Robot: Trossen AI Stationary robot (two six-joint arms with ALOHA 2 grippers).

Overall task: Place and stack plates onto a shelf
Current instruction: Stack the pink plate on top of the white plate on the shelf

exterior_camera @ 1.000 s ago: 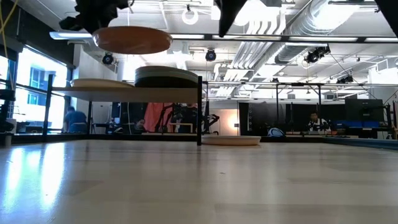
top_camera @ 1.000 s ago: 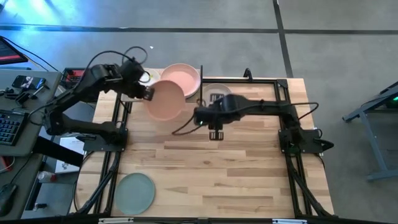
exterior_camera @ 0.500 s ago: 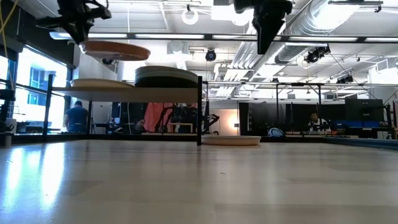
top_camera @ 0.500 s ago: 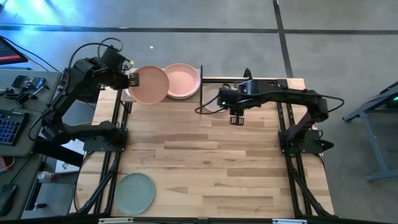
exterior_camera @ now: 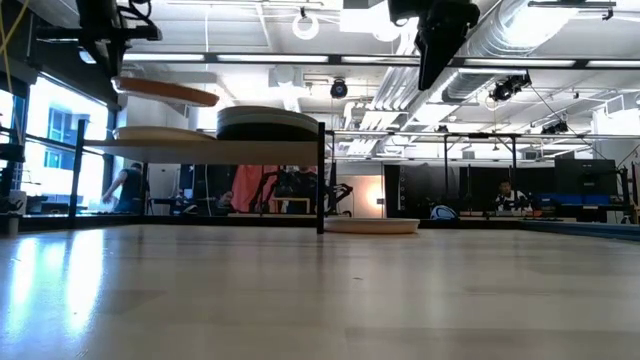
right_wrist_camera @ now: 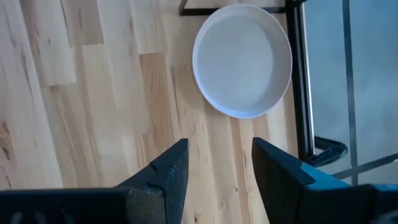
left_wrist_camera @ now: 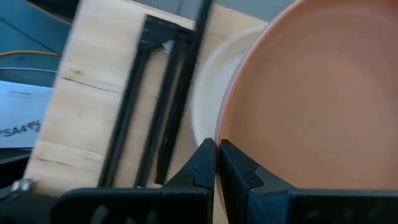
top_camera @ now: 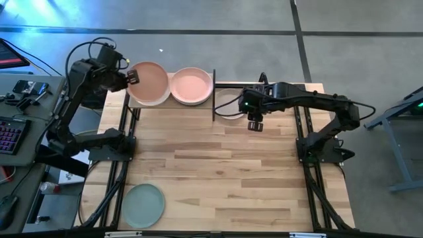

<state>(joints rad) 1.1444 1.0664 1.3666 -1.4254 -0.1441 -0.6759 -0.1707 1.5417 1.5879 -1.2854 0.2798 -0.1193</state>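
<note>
Fingers (left_wrist_camera: pixel 205 163) of the left gripper (top_camera: pixel 132 76) pinch the rim of a terracotta plate (top_camera: pixel 149 82), pressed tight on the edge. That plate is held in the air over the left half of the shelf (exterior_camera: pixel 210 150), tilted, above a pale plate (exterior_camera: pixel 160 133) lying on the board. Wrist view shows the pale plate's rim just past the terracotta one. Right half of the shelf carries a stack topped by a pink plate (top_camera: pixel 192 85); low view shows dark plates under it.

Right gripper (top_camera: pixel 255 125) hangs over the table (top_camera: pixel 231 172) just right of the shelf, fingers (right_wrist_camera: pixel 165 171) spread, holding nothing. White plate (right_wrist_camera: pixel 242 59) lies flat on the table beyond it, next to the shelf's black upright (exterior_camera: pixel 320 175).

Sage green plate (top_camera: pixel 143 204) sits on the table at the near left corner, well apart from both arms.
</note>
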